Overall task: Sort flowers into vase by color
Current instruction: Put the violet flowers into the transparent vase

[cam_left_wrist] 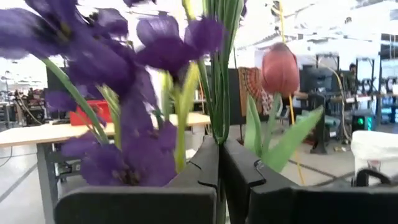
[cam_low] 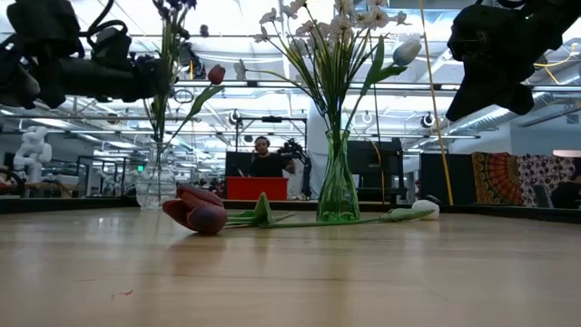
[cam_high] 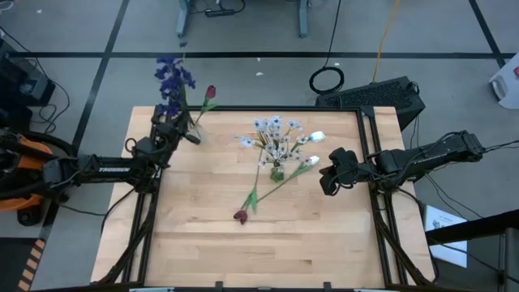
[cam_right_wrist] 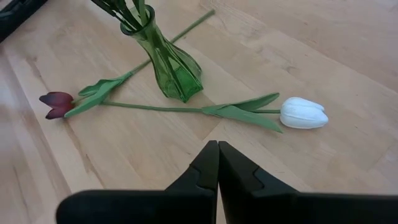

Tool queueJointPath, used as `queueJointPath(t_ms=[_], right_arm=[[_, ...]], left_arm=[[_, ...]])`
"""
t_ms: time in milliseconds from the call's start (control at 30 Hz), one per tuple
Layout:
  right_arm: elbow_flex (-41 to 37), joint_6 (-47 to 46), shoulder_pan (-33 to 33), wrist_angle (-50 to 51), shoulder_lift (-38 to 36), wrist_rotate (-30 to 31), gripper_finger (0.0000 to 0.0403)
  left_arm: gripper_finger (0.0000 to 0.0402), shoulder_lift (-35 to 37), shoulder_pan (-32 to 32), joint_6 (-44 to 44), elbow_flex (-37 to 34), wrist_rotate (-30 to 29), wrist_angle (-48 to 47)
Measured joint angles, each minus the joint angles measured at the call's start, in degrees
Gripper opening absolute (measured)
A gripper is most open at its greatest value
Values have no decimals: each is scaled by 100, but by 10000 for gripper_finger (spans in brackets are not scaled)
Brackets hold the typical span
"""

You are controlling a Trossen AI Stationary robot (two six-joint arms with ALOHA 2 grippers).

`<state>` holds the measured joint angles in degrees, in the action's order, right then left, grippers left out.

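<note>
Left gripper [cam_left_wrist: 219,163]: closed on green stems, raised above the clear vase [cam_low: 156,186] at the far left corner of the tabletop [cam_high: 324,235]. Right around it, purple-blue flowers [cam_left_wrist: 106,81] crowding the wrist view; just beyond the fingers, a dark red tulip bud [cam_left_wrist: 280,68] upright on its stem, with long green leaves below it. From above, same purple-blue cluster [cam_high: 172,81] rising past the tabletop's far edge, red bud [cam_high: 211,92] leaning off to one side of it.

Right gripper [cam_right_wrist: 217,163]: closed, empty, hovering above the tabletop near its right edge. Directly ahead of its fingers and closest, a white tulip [cam_right_wrist: 303,113] lying flat, its stem running away toward the foot of the green glass vase [cam_right_wrist: 169,65] and passing just in front of it. Farther on, a dark red tulip [cam_right_wrist: 57,104] lying flat too, bud pointing away from the gripper, stem crossing behind the green vase. Standing in that vase, pale white-lilac flowers [cam_high: 274,138] and a white tulip bud [cam_high: 316,137], fanning out above the rim; in the low view, that same white bud [cam_low: 407,51] high on the bouquet's side.

Beyond the tabletop, in the low view: a person [cam_low: 264,159] seated behind a red panel in the room.
</note>
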<state>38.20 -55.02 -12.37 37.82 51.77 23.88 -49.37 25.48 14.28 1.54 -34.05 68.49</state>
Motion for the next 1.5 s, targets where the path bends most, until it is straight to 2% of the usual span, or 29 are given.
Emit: queueJointPath(t_ms=[500,700,1367,1500], right_arm=[[0,-2,1,3,0,2,0],[0,-84,-1,-30,0,4,0],[0,-133,0,-34,0,4,0],[0,-133,-1,-34,0,4,0]], left_arm=[[6,0,332,-33,0,169,-177],[6,0,413,93,0,375,174],[6,-2,559,88,0,406,-513],[6,-2,632,2,0,711,-511]])
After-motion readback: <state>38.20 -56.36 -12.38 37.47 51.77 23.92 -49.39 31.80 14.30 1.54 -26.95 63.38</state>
